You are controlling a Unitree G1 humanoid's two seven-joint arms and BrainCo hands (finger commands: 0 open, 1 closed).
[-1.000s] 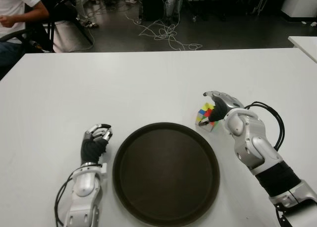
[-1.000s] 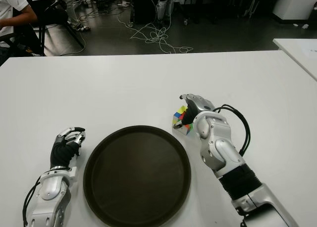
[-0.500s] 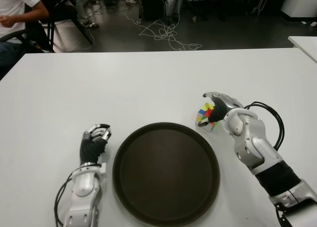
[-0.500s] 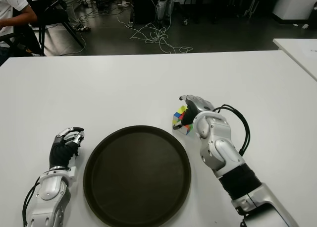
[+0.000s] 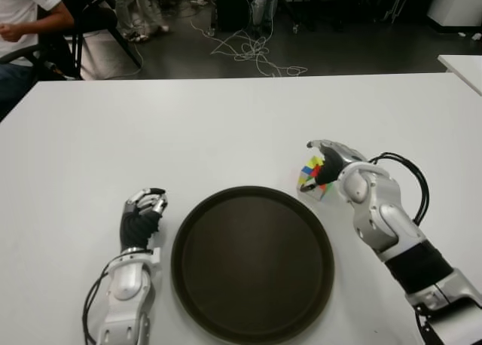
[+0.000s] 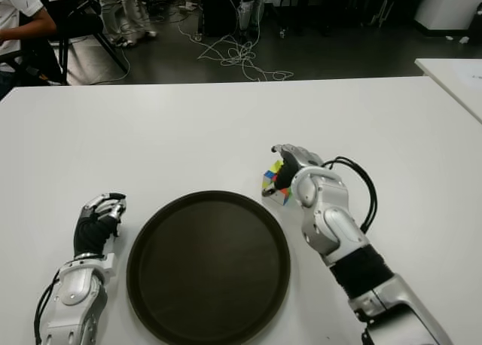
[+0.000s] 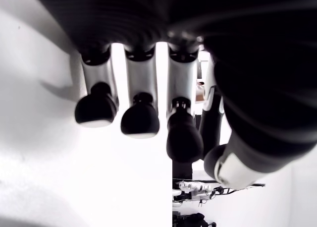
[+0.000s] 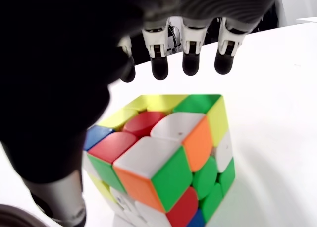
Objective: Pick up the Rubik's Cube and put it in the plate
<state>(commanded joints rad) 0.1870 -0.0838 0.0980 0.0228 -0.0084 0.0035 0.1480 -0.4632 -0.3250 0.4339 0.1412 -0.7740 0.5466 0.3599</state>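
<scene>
The Rubik's Cube (image 5: 309,176) sits tilted on the white table (image 5: 226,126), just off the far right rim of the dark round plate (image 5: 188,300). My right hand (image 5: 325,158) arches over the cube from the right. In the right wrist view the cube (image 8: 163,162) lies under the palm, the fingertips (image 8: 190,63) hang spread beyond its far side without touching it, and the thumb (image 8: 59,202) stands beside its near left face. My left hand (image 5: 143,209) shows left of the plate, its fingers (image 7: 140,120) curled on nothing.
Nothing lies in the plate. A person (image 5: 30,21) sits on a chair at the far left beyond the table, and cables (image 5: 248,51) trail over the floor behind. A second white table's corner (image 5: 463,62) shows at the far right.
The right hand has crept a little farther over the cube, which barely shifted. The left hand has stayed where it was.
</scene>
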